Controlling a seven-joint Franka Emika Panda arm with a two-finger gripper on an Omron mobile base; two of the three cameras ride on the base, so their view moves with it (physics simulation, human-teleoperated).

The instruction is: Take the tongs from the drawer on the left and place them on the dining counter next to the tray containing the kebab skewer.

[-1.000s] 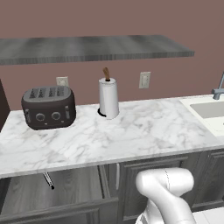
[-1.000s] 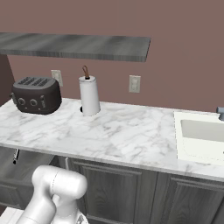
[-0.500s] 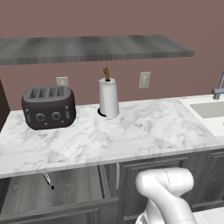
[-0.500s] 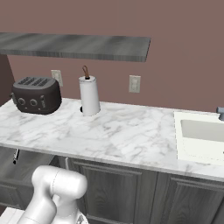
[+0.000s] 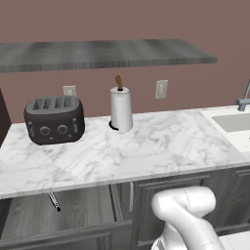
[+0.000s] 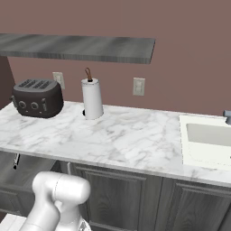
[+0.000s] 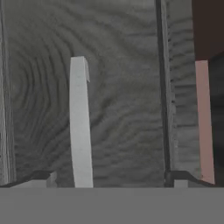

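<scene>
While tool gapes, drawer handle between tips

1. Landmark is the paper towel roll, standing upright on the marble counter near the back wall, a brown holder tip poking out of its top.
2. Left of the roll, a dark four-slot toaster sits on the same counter, knobs facing out.
3. Above the roll, a grey wood-grain shelf runs along the wall.
4. Wall outlets: one just right of the roll, another to its left, behind the toaster.
5. Well right of the roll, a white sink is set into the counter.
6. Below and left of the roll, the drawer is pulled open under the counter edge.
7. Below the roll, dark grey cabinet doors, and the white arm rises in front of them.
</scene>
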